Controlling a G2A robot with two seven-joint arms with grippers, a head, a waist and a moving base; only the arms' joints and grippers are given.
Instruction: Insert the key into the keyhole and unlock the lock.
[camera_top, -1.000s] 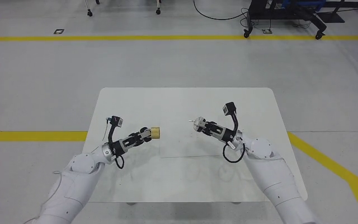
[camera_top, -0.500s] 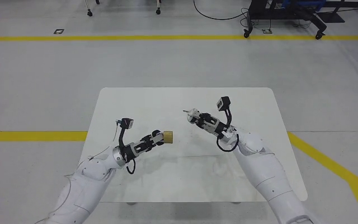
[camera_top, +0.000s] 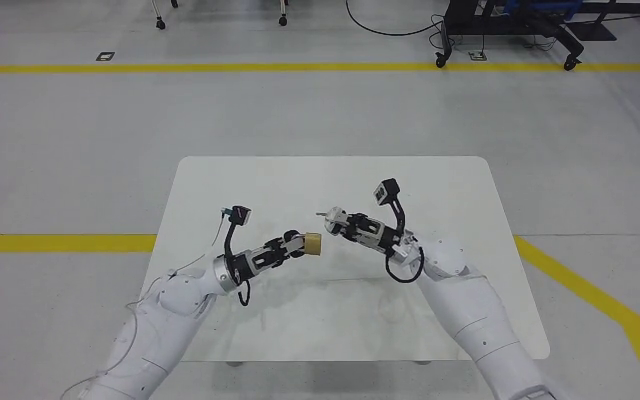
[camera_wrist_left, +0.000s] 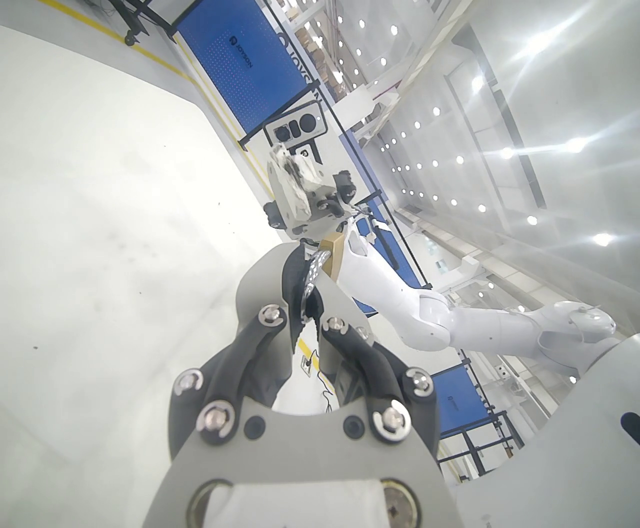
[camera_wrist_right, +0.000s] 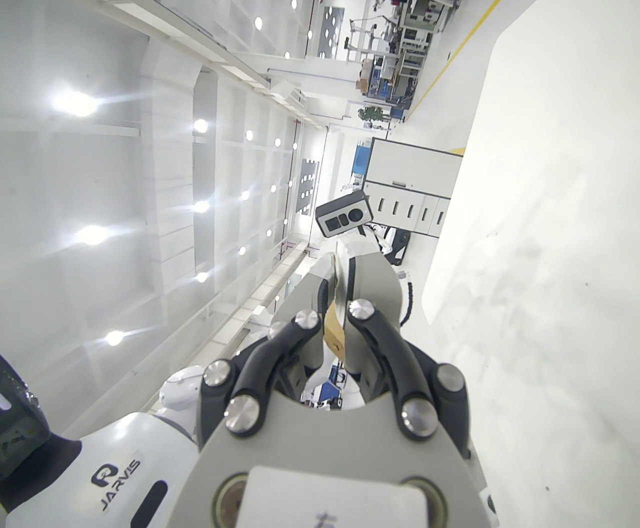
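My left hand (camera_wrist_left: 306, 280) is pinched shut on the shackle (camera_wrist_left: 313, 267), a silvery bar with a stippled, glinting skin, caught between my two grey fingers. The padlock (camera_wrist_left: 332, 253) stands out just past my fingertips. It is a small brass block, flat-faced and square-edged, dull gold. From above, the padlock (camera_top: 313, 243) is held over the white surface (camera_top: 440, 190), with my left hand (camera_top: 294, 241) gripping it from its left side.

My right hand (camera_top: 331, 217) is just beyond the padlock, on its far side and a little to the right, tips aimed towards it. Those fingers are pressed together on the key (camera_top: 321, 213), a thin pale sliver sticking out from the tips. In the top view a narrow gap shows between key and padlock, so they are near but not touching.

In my left wrist view the right hand (camera_wrist_left: 300, 197) sits directly behind the brass block. Its fingertips are wrapped in crumpled whitish padding, scuffed dark in places, and I cannot pick the key out from them there. In my right wrist view my right hand (camera_wrist_right: 336, 295) is closed, grey fingers on black links with round steel bolts. A strip of the brass padlock (camera_wrist_right: 333, 330) shows between them.

The surface under the padlock is smooth matt white, with rounded corners and a few faint dark specks.
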